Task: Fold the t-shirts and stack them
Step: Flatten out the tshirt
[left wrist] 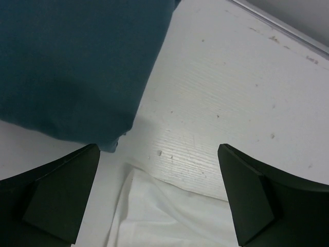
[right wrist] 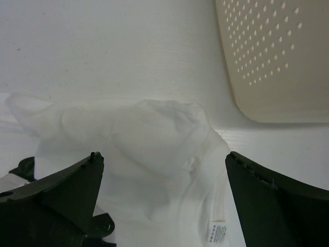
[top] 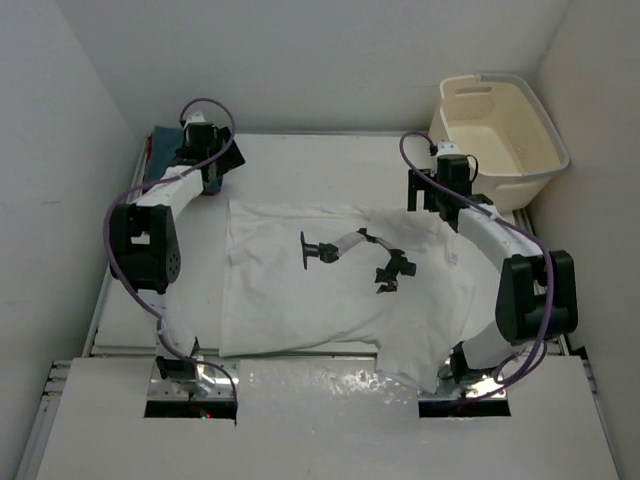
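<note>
A white t-shirt [top: 330, 300] lies spread across the middle of the table, with a black-and-white print [top: 352, 255] on its chest. A folded blue-grey t-shirt [top: 160, 160] rests at the back left corner. My left gripper [top: 215, 178] hovers open at the white shirt's back left corner [left wrist: 164, 216], next to the blue-grey shirt [left wrist: 72, 67], and holds nothing. My right gripper [top: 432, 195] hangs open over the shirt's back right part. Below it are the collar with its label [right wrist: 217, 232] and a bunched sleeve [right wrist: 128, 139]. Nothing sits between the fingers [right wrist: 56, 200].
A cream perforated laundry basket [top: 500, 130] stands at the back right corner, and its wall [right wrist: 277, 56] is close to the right gripper. Walls close in the table on the left, back and right. Both arm bases sit at the near edge.
</note>
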Controlling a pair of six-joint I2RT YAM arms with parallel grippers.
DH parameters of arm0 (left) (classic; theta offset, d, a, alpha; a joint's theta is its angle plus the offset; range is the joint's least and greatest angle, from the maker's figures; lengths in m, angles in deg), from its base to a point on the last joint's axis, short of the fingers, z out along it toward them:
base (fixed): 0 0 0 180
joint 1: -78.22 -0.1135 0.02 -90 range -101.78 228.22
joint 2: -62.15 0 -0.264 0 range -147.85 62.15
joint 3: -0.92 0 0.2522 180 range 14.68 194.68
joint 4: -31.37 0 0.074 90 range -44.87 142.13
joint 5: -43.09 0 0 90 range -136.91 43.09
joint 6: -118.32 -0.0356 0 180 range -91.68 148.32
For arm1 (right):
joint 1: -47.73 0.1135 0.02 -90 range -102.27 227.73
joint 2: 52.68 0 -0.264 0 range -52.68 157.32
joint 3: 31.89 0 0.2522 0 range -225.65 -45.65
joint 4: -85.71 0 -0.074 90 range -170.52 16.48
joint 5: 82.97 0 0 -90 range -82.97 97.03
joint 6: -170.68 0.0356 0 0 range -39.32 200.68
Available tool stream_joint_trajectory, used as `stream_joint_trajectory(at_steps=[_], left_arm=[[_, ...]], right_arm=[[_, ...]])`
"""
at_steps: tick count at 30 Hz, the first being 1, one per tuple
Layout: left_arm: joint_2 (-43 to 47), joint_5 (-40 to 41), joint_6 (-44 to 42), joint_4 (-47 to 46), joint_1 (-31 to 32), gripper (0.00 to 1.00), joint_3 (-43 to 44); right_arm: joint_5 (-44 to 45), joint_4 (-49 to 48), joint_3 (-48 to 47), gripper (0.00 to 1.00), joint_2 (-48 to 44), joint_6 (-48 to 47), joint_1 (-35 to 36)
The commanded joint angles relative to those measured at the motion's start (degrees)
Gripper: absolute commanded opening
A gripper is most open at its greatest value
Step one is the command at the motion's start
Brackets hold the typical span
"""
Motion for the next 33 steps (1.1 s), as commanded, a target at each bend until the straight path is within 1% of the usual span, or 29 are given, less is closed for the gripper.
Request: stream_joint_trajectory(at_steps=[1,4,5,6,8,9,11,12,15,16,18,20,23,26,27,29,30,31,33], left_arm=[[4.4,-3.18,-1.07,1.97,-0.4,1.0,2.89],[9.06,-6.6,-0.36,2.15,-0.14,1.0,-0.71],[10.47,-8.96,0.42,2.06,0.04,1.0,-2.28],[13.27,-9.59,1.21,1.36,0.3,1.0,-6.22],[15.83,-10.3,3.32,0.66,1.97,1.0,-10.54],[18.1,-10.3,4.29,0.04,2.67,1.0,-14.74],[19.88,-11.44,5.78,-0.14,5.66,1.0,-18.19],[21.02,-11.19,6.66,-0.31,8.02,1.0,-21.34],[21.91,-10.83,8.42,-1.63,12.15,1.0,-26.37],[21.82,-11.79,9.3,-2.5,12.52,1.0,-27.6],[21.21,-12.76,10.8,-4.09,12.61,1.0,-30.77],[20.16,-12.59,11.59,-4.62,12.61,1.0,-32.61],[19.01,-10.92,11.59,-5.5,12.52,1.0,-34.29],[16.21,-10.83,11.42,-5.33,12.52,1.0,-33.77],[15.67,-10.83,11.42,-5.32,12.52,1.0,-33.68],[14.71,-8.9,11.51,-5.85,12.44,1.0,-33.76],[14.44,-8.46,11.59,-5.76,12.52,1.0,-33.94],[14.0,-8.02,11.42,-5.76,12.44,1.0,-33.94],[13.03,-7.49,11.24,-5.68,12.44,1.0,-34.03]], right_arm=[[-2.76,1.79,-2.47,0.99,-4.93,1.79,-0.17],[-4.43,6.53,-0.54,0.99,-7.66,5.13,-0.18],[-4.52,7.67,0.77,0.99,-8.18,6.01,-0.26],[-4.61,9.95,1.57,0.99,-9.15,8.71,-0.26],[-6.62,9.97,4.89,0.99,-10.03,10.14,-0.26],[-8.29,9.97,5.87,0.99,-10.38,11.8,-0.26],[-9.44,10.32,8.41,0.99,-10.48,12.43,-0.18],[-8.92,10.84,9.04,0.99,-10.3,13.39,-0.26],[-9.0,10.59,9.92,0.97,-7.5,13.75,-0.26],[-9.35,10.06,9.84,0.96,-5.66,13.84,-0.26],[-9.71,8.65,9.57,0.89,-3.89,14.54,-0.26],[-10.06,7.43,8.87,0.88,-1.08,14.54,-0.26],[-9.01,8.03,7.03,0.87,2.7,14.1,-0.26],[-8.48,7.43,6.23,0.81,5.34,13.92,-0.26],[-8.57,6.81,6.41,0.72,5.61,13.93,-0.26],[-8.48,5.23,7.11,0.67,5.52,14.19,-0.26],[-8.48,5.05,7.02,0.62,5.43,13.93,-0.26],[-8.3,4.7,6.94,0.53,5.35,13.66,-0.26],[-7.61,4.96,5.98,0.5,5.34,13.49,-0.26]])
